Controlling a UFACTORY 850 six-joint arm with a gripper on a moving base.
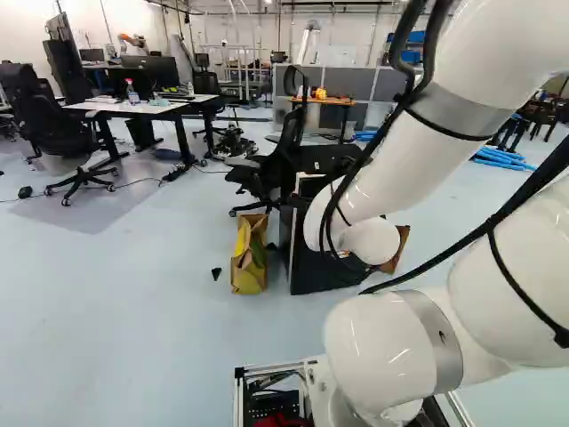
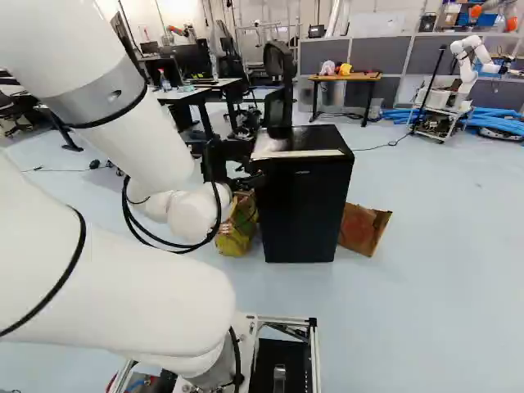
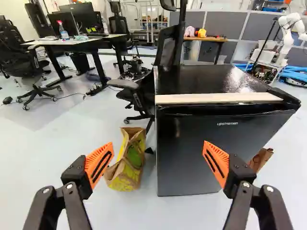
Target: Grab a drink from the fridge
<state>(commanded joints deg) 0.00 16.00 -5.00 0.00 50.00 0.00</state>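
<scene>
Wrist view: gripper (image 3: 157,160), one, fingers spread wide. Fridge (image 3: 211,143), black, door closed, ahead of gripper. Paper bag (image 3: 128,163), ahead of gripper, beside fridge.
Right base view: brown cardboard piece (image 2: 363,229), beyond gripper, at fridge's other side.
Left base view: office chair (image 1: 274,169), beyond gripper, behind bag.

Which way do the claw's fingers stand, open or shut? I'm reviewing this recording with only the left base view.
Observer: Open. The wrist view shows the claw with its orange pads well apart, gripping nothing.
Operator: The arm hides much of the fridge from me. How does its door look?
Observer: It looks shut in the wrist view, and a pale strip runs along the front of the fridge's top.
</scene>
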